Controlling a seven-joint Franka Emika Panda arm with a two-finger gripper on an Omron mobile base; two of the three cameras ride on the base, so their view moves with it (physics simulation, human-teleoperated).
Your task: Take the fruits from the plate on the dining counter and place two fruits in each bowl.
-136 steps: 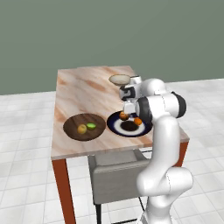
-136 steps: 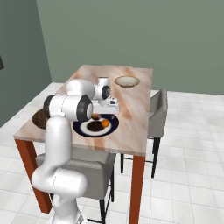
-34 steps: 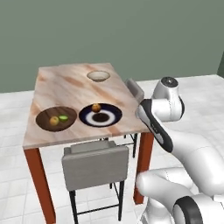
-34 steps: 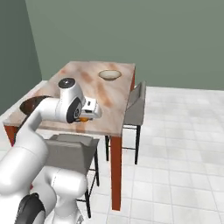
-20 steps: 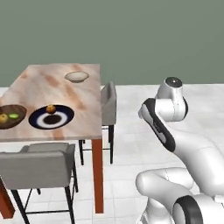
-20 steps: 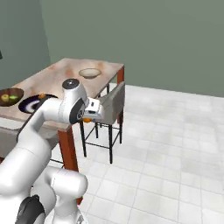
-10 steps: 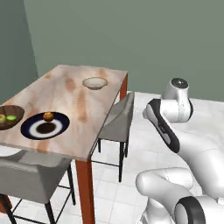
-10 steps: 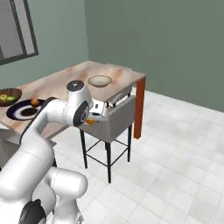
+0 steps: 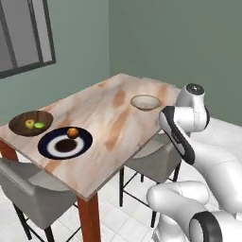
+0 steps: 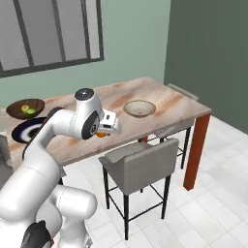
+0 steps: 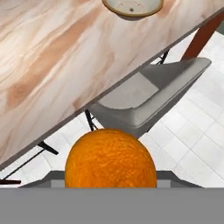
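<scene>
Bare marble counter [image 10: 169, 104] around cream bowl [image 10: 139, 108], grey chair [image 10: 140, 162] tucked below the near edge

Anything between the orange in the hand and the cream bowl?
Nothing visible. The hand holds the orange just off the counter's near edge, above a grey chair. The cream bowl sits farther in on bare marble, with nothing on the counter along the way.

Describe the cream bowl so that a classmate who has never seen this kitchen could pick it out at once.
Find the long marble-topped dining counter. Near its end farthest from the dark plate sits the cream bowl. It is small, pale and holds no fruit, unlike the dark wooden bowl beside the plate.
</scene>
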